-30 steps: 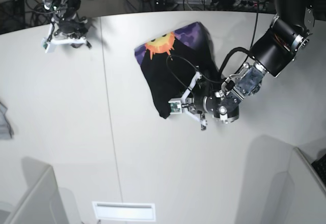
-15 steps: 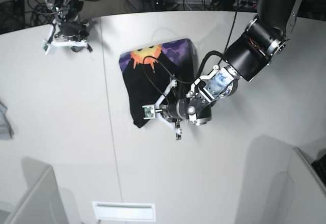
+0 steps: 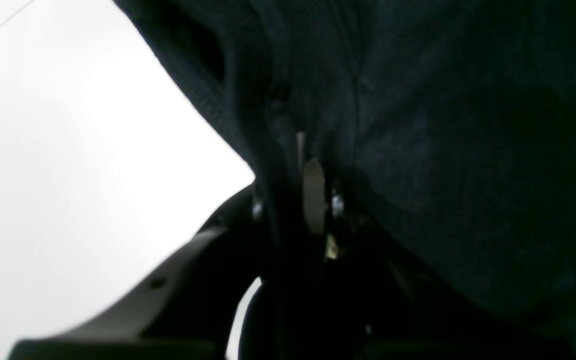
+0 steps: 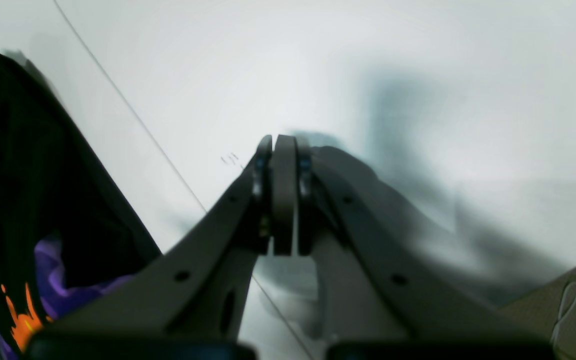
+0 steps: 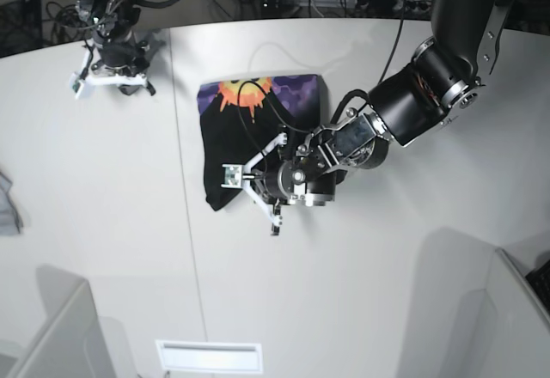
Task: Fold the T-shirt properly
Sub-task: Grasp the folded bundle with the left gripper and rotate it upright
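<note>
Dragging the T-shirt [image 5: 230,142] across the table [image 5: 361,283], I have shifted it a clear way toward my right side over the last second: a moment ago the folded bundle lay further over under my left arm, and now it sits just short of the table seam [image 5: 185,223], with the orange sun and purple cloud print at its far end and the plain black cloth trailing back to my left gripper [image 5: 245,185]. That gripper's jaws are nearly closed and pinched on a black edge of the shirt; in the left wrist view dark cloth fills everything ahead of and beside the jaws, bunching right at the fingertips, with bare white table only off to one side. The shirt looks already folded into a compact, slightly crooked rectangle, so I judge this slide to be a repositioning of the finished fold, not a new fold. My right gripper [image 4: 278,200] hangs well apart from the shirt, jaws pressed fully together on nothing; from its wrist view the shirt's printed corner lies off to one side of the jaws, and only plain table lies ahead. What remains, I judge, is letting go cleanly without pulling the top layer askew.
</note>
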Robot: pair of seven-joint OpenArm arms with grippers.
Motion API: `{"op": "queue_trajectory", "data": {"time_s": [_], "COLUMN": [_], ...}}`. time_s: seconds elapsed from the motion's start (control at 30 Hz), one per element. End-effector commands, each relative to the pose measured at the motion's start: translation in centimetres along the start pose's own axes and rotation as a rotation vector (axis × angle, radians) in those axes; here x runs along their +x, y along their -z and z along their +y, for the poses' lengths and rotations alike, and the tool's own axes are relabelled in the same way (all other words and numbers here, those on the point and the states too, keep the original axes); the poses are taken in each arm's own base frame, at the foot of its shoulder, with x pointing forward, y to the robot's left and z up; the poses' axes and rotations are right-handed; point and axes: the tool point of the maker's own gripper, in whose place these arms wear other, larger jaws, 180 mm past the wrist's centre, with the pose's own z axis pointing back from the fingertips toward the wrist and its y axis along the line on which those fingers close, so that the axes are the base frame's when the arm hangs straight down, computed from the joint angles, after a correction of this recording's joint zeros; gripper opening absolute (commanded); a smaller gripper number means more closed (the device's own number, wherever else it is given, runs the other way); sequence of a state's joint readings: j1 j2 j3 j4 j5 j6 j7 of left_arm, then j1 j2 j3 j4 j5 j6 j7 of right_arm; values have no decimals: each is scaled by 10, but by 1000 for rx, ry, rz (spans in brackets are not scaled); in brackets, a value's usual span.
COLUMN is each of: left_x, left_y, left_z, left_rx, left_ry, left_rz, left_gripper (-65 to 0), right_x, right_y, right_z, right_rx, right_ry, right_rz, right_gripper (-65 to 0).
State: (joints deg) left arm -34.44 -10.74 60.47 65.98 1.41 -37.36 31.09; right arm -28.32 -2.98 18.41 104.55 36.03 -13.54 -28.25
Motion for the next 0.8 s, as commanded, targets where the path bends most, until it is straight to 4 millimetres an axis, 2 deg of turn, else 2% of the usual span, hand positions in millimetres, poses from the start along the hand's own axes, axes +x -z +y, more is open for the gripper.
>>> {"op": "queue_trajectory", "data": {"time_s": [0.0,0.23,0.5,0.67,0.77], "left_x": [-3,7,10,11,14], "left_y": [2,3,-4,-8,-12], "left_z": [-13,-11,7,19,28], "left_rx": [-57,-54,-19,1,18], "left_ry": [19,28,37,45,53], "left_rz": [24,7,8,9,5], "left_gripper": [-650,-650,-650,-456,-390], "right_x": [9,9,7,6,6], "right_y": [-2,-2,-2,-2,-2], "right_z": [3,3,5,5,5], "right_rx": [13,14,18,19,19], "right_ry": [-5,-5,-7,-8,-8], "right_rz": [-31,-30,-25,-23,-23], "right_gripper": [-650,-650,-650,-650,-650]}}
